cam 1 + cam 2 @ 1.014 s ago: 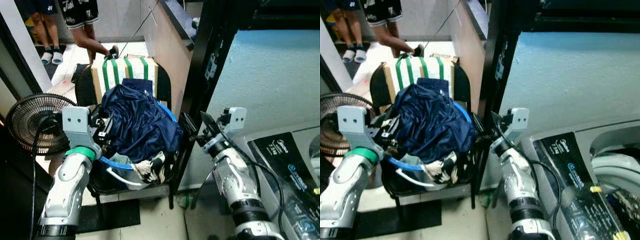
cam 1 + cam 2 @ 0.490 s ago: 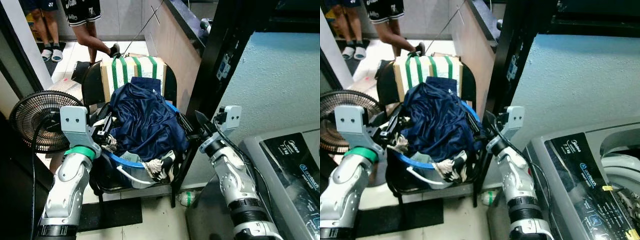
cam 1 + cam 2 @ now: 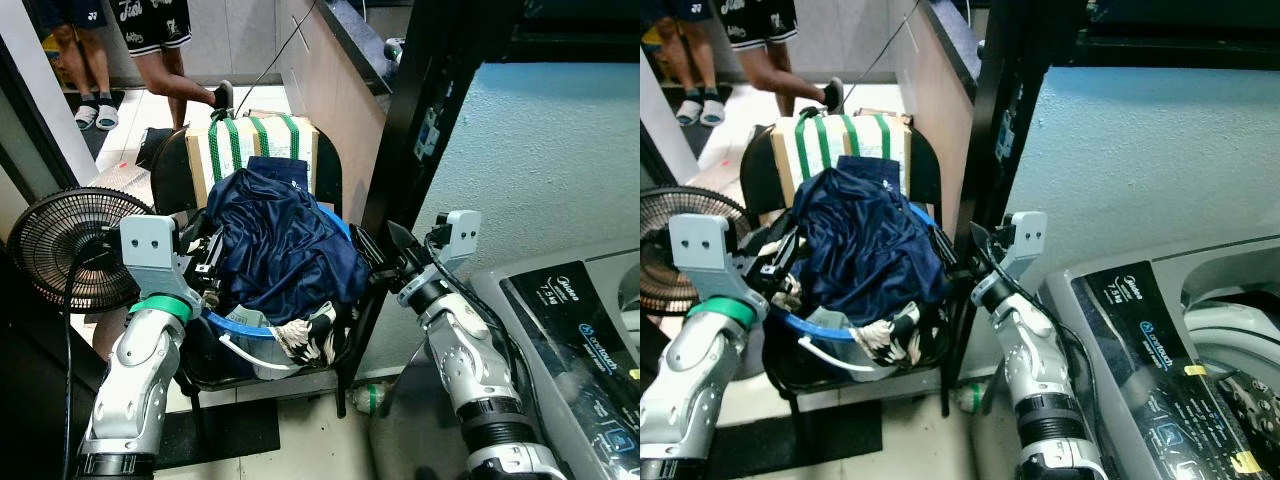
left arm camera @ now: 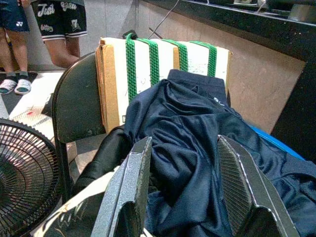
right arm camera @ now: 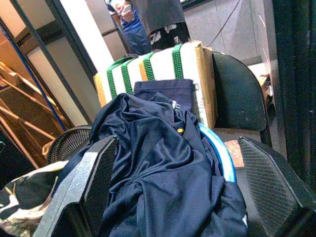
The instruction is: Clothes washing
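Since the earlier frame the right pincer (image 3: 396,243) has been brought nearer the blue basket (image 3: 335,222) on the chair. In the eye views, both arms are raised, flanking the navy garment (image 3: 280,245). In the wrist views, the left pincer (image 4: 185,192) and right are spread wide, empty; both rims should be gripped evenly.

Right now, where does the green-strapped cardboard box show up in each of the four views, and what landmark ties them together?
Left eye view: cardboard box upper centre-left, on the chair behind the clothes.
Right eye view: upper left, same spot.
Left wrist view: upper centre, beyond the left gripper.
Right wrist view: upper centre, beyond the right gripper.
Shared landmark: the navy garment heaped in front of the box.
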`<state>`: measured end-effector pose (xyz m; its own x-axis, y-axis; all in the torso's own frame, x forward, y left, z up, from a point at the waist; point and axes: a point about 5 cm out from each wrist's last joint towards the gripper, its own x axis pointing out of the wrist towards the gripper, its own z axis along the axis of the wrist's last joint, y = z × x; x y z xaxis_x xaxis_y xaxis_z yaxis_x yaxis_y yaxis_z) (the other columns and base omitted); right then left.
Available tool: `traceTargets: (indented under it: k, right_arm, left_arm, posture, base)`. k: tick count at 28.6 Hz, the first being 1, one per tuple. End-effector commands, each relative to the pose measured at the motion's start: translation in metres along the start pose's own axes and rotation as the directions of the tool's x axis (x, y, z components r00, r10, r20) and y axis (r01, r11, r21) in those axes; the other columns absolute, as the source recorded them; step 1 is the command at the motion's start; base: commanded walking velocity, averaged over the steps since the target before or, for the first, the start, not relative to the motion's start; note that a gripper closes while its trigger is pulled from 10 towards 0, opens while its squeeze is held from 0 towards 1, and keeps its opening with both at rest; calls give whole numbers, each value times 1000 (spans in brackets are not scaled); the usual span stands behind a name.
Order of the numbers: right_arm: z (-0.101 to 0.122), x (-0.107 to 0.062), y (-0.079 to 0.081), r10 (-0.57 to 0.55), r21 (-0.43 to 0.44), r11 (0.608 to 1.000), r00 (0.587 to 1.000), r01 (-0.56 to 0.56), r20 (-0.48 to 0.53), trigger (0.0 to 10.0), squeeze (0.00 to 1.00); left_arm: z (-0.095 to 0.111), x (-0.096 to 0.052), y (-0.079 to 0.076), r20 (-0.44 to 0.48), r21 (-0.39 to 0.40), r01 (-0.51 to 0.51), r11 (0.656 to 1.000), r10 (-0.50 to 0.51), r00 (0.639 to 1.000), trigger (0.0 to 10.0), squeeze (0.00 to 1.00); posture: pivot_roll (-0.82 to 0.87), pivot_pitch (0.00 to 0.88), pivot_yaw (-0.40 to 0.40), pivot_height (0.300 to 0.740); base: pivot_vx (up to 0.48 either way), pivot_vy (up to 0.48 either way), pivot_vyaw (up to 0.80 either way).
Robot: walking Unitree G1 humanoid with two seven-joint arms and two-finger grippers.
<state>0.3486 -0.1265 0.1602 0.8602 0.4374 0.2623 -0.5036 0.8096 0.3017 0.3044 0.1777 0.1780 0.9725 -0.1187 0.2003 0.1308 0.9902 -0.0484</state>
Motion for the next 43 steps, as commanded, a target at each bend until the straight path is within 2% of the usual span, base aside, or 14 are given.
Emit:
traceTargets:
  k: [1, 11, 19, 32, 43]
  right_arm:
    - [-2, -5, -3, -8, -2, 1000, 1000, 8, -16, 10000, 0]
    - [-6, -3, 3, -4, 10, 1000, 1000, 4, -20, 10000, 0]
    - [-5, -6, -1, -16, 24, 1000, 1000, 17, -16, 10000, 0]
    - [-6, -11, -1, -22, 11, 1000, 999, 23, -26, 10000, 0]
    - [-5, -12, -3, -19, 4, 1000, 999, 19, -31, 10000, 0]
  left_arm:
    - [-1, -2, -2, -2, 2, 0, 1000, 0, 1000, 10000, 0]
    - [0, -3, 3, 4, -5, -16, 1000, 16, 1000, 10000, 0]
    - [-1, -2, -4, -3, 13, 14, 1000, -14, 1000, 10000, 0]
    - [-2, -1, -3, -5, 7, 17, 1000, -17, 1000, 10000, 0]
    - [-3, -3, -8, -3, -16, 29, 999, -29, 1000, 10000, 0]
  posture:
    - [59, 37, -12, 740]
    - [72, 28, -11, 740]
    - [75, 34, -3, 740]
    - [71, 35, -1, 740]
    - [57, 15, -9, 740]
  base:
    - [0, 0, 0]
    - [0, 0, 0]
    - [0, 0, 0]
    - [0, 0, 0]
    - [0, 457, 0]
